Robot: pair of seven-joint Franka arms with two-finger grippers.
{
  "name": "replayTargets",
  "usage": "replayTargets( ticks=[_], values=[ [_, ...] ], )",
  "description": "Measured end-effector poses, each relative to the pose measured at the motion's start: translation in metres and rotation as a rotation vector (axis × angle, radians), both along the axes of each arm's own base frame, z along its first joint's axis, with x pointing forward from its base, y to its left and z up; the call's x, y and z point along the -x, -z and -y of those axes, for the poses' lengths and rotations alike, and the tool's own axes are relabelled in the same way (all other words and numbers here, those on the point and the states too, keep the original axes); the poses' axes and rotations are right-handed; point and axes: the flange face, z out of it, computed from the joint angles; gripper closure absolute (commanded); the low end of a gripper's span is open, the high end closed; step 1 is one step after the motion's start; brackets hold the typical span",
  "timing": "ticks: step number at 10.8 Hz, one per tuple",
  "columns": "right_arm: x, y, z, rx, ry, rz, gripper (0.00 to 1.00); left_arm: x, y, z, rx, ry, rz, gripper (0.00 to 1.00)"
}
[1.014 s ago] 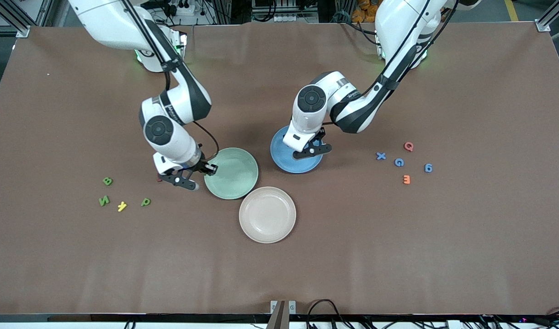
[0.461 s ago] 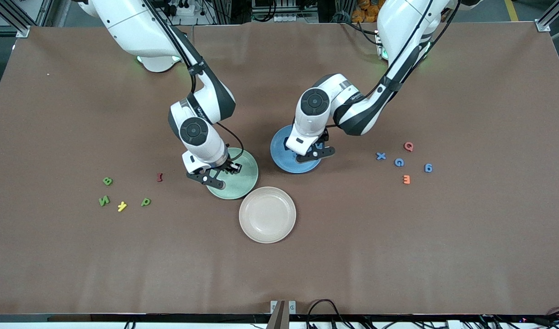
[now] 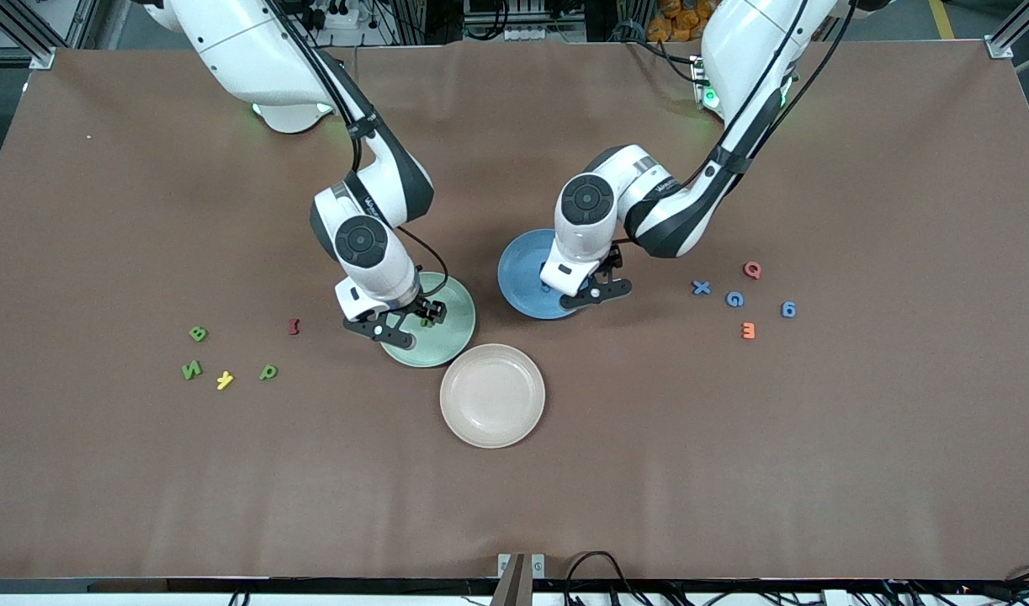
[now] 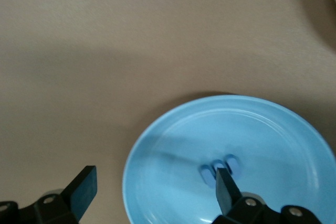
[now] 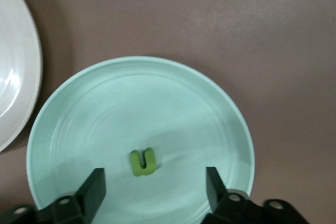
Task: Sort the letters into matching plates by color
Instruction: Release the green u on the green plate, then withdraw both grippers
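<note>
My right gripper (image 3: 400,325) (image 5: 154,184) hangs open low over the mint green plate (image 3: 448,338) (image 5: 157,98). A green letter (image 5: 143,161) (image 3: 428,321) lies loose in that plate between the spread fingers. My left gripper (image 3: 594,290) (image 4: 155,187) stands open over the rim of the blue plate (image 3: 521,269) (image 4: 294,140), where a blue letter (image 4: 218,169) lies. Three green letters (image 3: 198,333) rest toward the right arm's end of the table. Three blue letters (image 3: 734,299) rest toward the left arm's end.
A beige plate (image 3: 492,395) (image 5: 13,77) sits nearer the front camera, touching the green plate. A red letter (image 3: 294,326) and a yellow one (image 3: 225,380) lie among the green ones. A red letter (image 3: 752,269) and an orange one (image 3: 748,331) lie among the blue ones.
My right gripper swung from beside the green plate to over it, opened and let the green letter fall in. My left gripper opened and drifted toward the blue plate's rim.
</note>
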Motion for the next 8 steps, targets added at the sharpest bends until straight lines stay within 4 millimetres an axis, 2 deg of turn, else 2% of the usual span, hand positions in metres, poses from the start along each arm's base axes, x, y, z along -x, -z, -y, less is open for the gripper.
replayTargets(
  ticks=[1,3,5,6,8],
  values=[
    [-0.006,-0.001,0.008,0.006,0.005,-0.002,0.0,-0.002,0.002,-0.006,-0.034,0.022,0.009,0.0],
    [-0.026,-0.005,0.043,0.008,0.007,0.0,0.0,-0.013,0.005,-0.024,-0.069,0.038,0.015,0.0],
    [-0.049,-0.008,0.09,0.005,0.032,0.005,0.0,-0.031,0.003,-0.055,-0.073,0.07,0.006,0.0],
    [-0.06,-0.01,0.116,0.003,0.05,0.009,0.0,-0.041,-0.004,-0.073,-0.071,0.073,0.01,0.0],
    [-0.075,-0.013,0.162,0.002,0.1,0.014,0.0,-0.054,-0.021,-0.098,-0.068,0.08,0.027,0.0]
  ],
)
